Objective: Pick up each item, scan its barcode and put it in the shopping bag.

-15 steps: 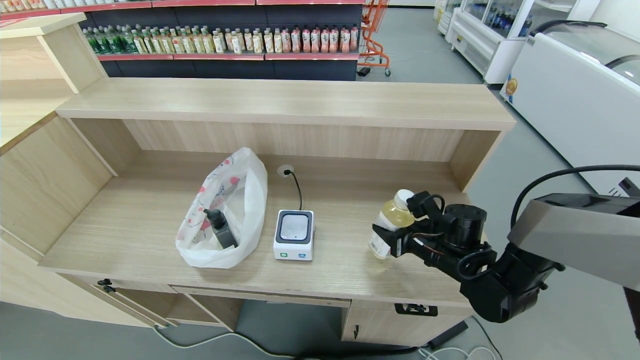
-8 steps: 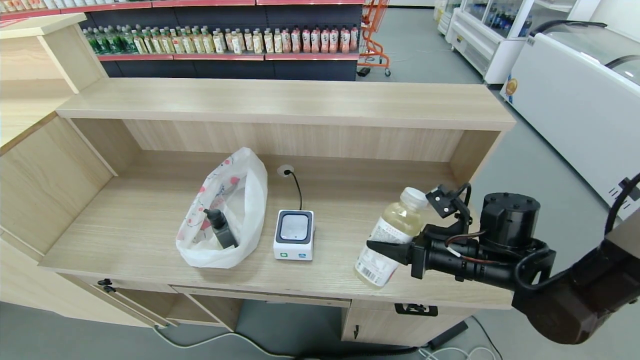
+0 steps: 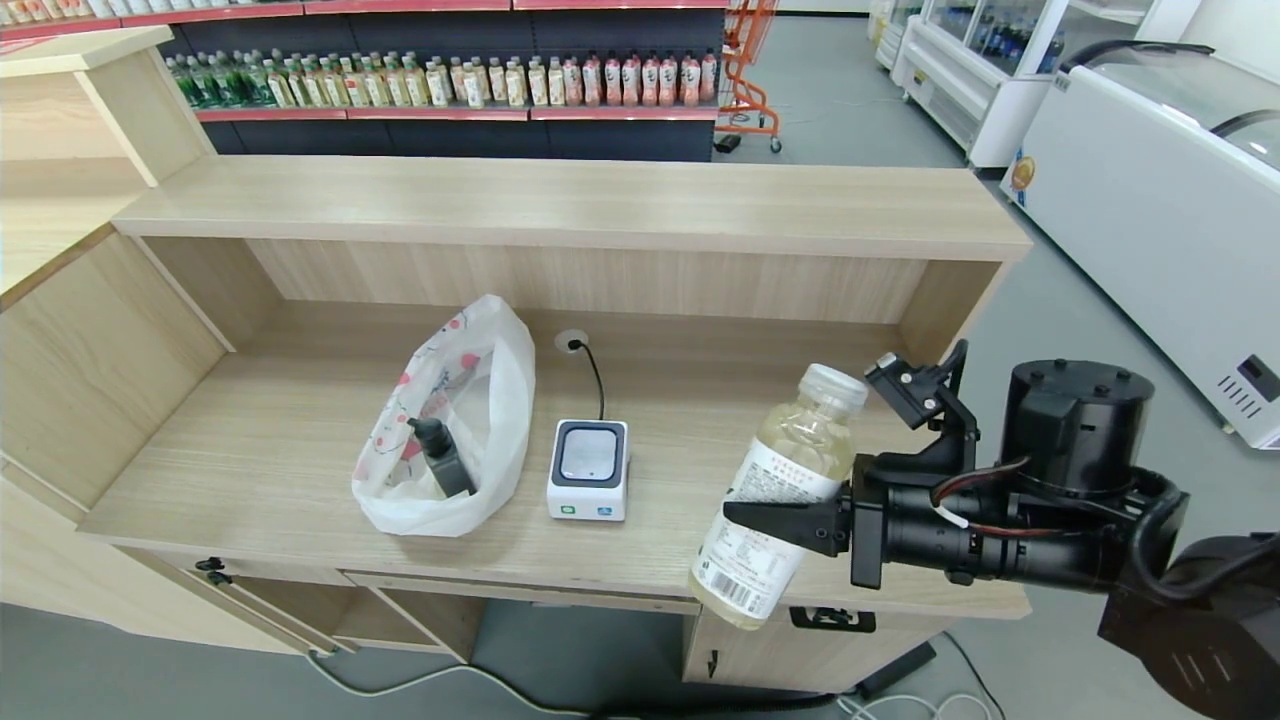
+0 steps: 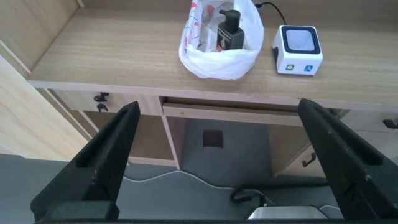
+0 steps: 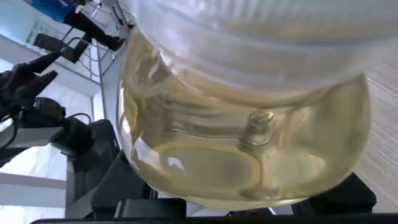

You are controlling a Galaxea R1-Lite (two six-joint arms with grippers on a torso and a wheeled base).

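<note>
A clear bottle (image 3: 790, 480) of pale yellow drink, with a white cap and a white label, hangs tilted over the counter's front right edge. Its barcode end points down and toward me. My right gripper (image 3: 800, 505) is shut on its middle; the bottle's capped top sits close to the right wrist camera. The white scanner (image 3: 588, 468) stands mid-counter, left of the bottle. The white shopping bag (image 3: 450, 420) lies further left with a black pump bottle (image 3: 440, 458) inside. My left gripper (image 4: 219, 107) is open in front of the counter, facing the bag (image 4: 217, 43) and scanner (image 4: 299, 48).
The wooden counter (image 3: 250, 440) has a raised back ledge (image 3: 560, 205) and side walls. The scanner's black cable (image 3: 592, 375) runs to a hole at the back. Drawers (image 4: 224, 115) sit under the counter front. White freezers (image 3: 1150, 180) stand to the right.
My right arm has lifted the bottle off the counter, carrying it forward and slightly left while tilting it, so it now hangs over the front edge. Bag and scanner have not moved.
</note>
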